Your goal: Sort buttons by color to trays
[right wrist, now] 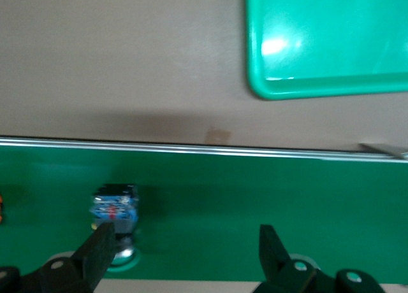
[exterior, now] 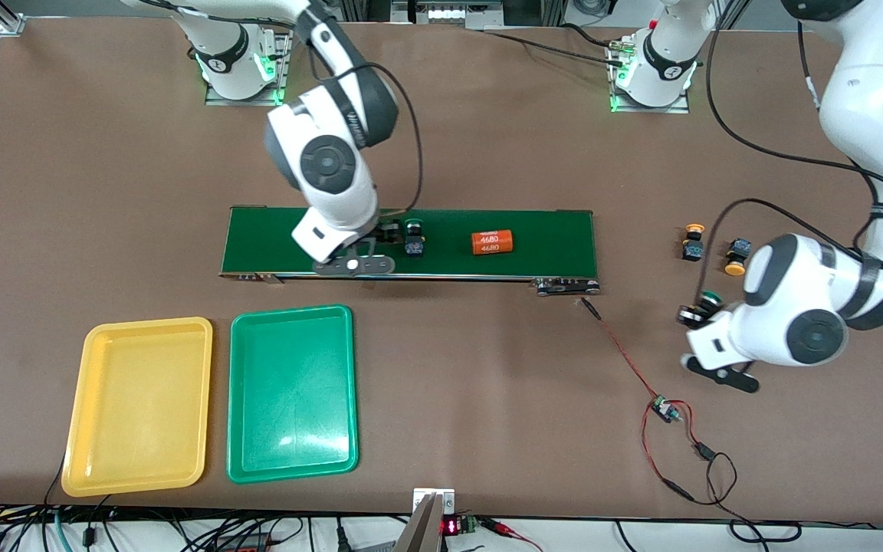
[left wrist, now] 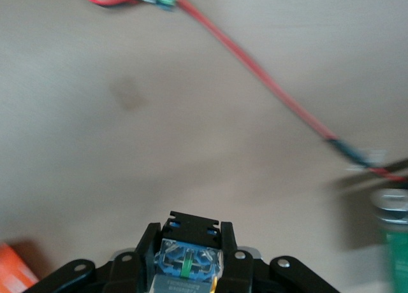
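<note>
A green-capped button lies on the conveyor belt; it also shows in the right wrist view. My right gripper is open just above the belt, beside that button toward the right arm's end; the button lies just outside one fingertip. My left gripper is shut on the other green-capped button over bare table near the belt's end. Two yellow-capped buttons lie on the table close by. The yellow tray and green tray are empty, nearer the camera than the belt.
An orange cylinder with white numbers lies on the belt. A red wire runs from the belt's end to a small board; the wire crosses the left wrist view. The green tray's corner shows in the right wrist view.
</note>
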### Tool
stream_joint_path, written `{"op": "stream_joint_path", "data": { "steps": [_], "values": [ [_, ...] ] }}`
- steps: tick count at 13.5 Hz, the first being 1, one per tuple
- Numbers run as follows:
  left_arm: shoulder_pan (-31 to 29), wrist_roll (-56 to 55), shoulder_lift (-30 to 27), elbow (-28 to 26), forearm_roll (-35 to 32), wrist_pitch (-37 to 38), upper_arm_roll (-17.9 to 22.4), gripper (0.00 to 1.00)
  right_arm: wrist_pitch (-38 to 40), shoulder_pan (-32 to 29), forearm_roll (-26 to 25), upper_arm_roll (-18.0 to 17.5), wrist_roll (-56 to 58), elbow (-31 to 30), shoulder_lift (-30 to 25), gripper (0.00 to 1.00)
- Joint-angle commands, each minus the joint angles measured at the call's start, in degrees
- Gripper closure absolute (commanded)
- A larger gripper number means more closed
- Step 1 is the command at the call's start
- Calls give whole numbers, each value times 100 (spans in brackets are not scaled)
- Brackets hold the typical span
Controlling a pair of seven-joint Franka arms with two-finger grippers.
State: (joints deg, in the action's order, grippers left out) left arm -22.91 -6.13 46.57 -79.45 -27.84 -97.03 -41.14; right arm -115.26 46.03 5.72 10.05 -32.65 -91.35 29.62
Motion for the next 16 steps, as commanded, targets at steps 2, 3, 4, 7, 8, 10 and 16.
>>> {"op": "stream_joint_path", "data": {
  "steps": [2, 3, 4, 7, 8, 10, 16],
  "values": [
    [5, -1956, -16, -359, 32, 220, -788, 88, -374, 213, 43, 58, -294, 83, 421, 0],
    [92, -2388, 1, -378, 59, 220, -947, 88, -409, 213, 44, 50, -286, 83, 474, 0],
    [233, -2845, 19, -396, 285, 194, -1000, 88, -427, 213, 44, 41, -277, 83, 518, 0],
    [322, -3953, 2, -912, 683, -533, -1045, 88, -445, 204, 44, -30, -198, 74, 764, 0],
    [400, -4323, 1, -1097, 683, -780, -1045, 88, -506, 213, 44, -47, -206, 74, 800, 0],
    [611, -4676, -7, -1361, 683, -1158, -1036, 87, -498, 187, 44, -100, -189, 56, 809, 13],
    [621, -4801, -86, -1934, 665, -1186, -1149, 67, -427, 11, 1080, -56, -154, 126, 555, 100]
  ]
}}
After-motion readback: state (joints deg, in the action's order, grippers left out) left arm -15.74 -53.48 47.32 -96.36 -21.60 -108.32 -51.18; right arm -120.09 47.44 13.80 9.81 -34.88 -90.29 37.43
